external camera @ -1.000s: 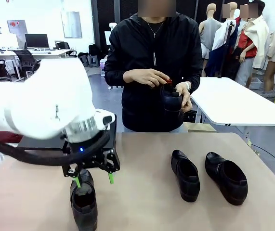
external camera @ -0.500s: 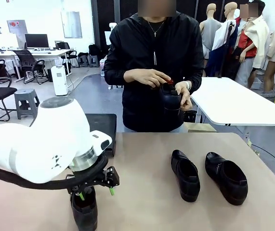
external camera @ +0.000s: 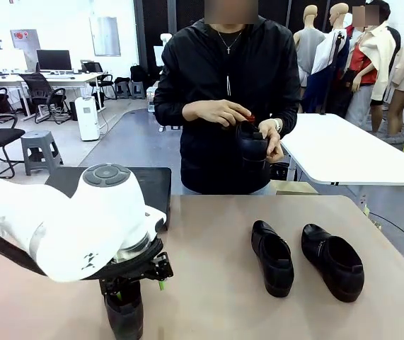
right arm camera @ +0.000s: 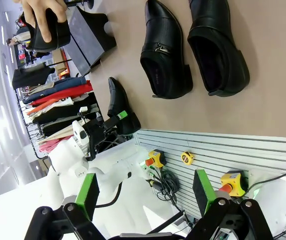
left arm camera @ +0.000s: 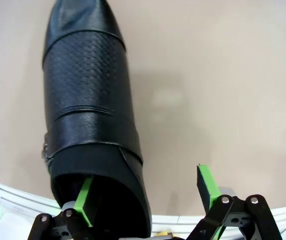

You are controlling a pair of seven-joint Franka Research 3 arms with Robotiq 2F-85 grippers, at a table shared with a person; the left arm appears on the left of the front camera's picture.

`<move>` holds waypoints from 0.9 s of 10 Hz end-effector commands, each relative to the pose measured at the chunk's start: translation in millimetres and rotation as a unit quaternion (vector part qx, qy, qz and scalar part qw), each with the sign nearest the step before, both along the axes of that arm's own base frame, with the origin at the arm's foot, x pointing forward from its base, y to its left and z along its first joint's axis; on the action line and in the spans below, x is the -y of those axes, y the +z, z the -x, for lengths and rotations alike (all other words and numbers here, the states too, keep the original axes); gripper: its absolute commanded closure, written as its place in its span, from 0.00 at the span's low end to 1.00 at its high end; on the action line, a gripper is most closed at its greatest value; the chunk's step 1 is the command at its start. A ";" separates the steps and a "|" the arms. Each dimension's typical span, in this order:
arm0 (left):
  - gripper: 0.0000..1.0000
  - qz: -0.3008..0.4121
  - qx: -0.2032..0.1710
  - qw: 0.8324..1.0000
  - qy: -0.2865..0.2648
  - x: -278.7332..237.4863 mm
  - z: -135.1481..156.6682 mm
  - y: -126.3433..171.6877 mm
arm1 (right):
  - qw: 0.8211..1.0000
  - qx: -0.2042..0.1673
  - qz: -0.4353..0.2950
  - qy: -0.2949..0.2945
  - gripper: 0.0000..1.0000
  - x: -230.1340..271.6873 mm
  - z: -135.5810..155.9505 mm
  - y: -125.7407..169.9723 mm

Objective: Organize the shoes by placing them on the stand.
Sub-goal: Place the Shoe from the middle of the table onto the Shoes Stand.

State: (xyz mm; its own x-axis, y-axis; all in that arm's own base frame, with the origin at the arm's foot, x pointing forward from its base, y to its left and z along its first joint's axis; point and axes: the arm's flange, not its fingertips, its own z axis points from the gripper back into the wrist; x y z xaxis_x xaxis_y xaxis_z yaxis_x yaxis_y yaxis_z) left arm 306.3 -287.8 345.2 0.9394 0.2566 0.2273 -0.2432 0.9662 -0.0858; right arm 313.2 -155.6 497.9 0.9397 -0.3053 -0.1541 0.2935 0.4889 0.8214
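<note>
Black leather shoes, four in all. Near shoe (external camera: pixel 125 316) lies on the tan table (external camera: pixel 216 312) at its near left, under the left arm. Left gripper (external camera: pixel 141 285) is down at this shoe's heel end, fingers wide. In the left wrist view one green pad (left arm camera: pixel 85 200) sits inside the shoe's opening. The other pad (left arm camera: pixel 208 184) is outside and apart from the leather, so the side wall stands between them. Not clamped.

Middle shoe (external camera: pixel 272 258) and right shoe (external camera: pixel 332 263) stand on their soles right of centre. They are side by side, near each other but apart, toes away from the robot.

Fourth shoe (external camera: pixel 252 145) is off the table, at the far side. The person has one hand (external camera: pixel 219 112) above it and the other hand (external camera: pixel 271 139) at its side.

Stand (external camera: pixel 148 183) is matte black, at the table's far left behind the left arm. The three table shoes lie off it.

Right gripper (right arm camera: pixel 144 190) is high over the table, fingers wide, holding nothing.
</note>
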 end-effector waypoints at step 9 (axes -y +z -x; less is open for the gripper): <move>1.00 -0.027 -0.004 0.998 0.060 7.2 -11.9 3.4 | 1.000 -0.006 0.004 0.005 0.00 2.7 1.1 3.7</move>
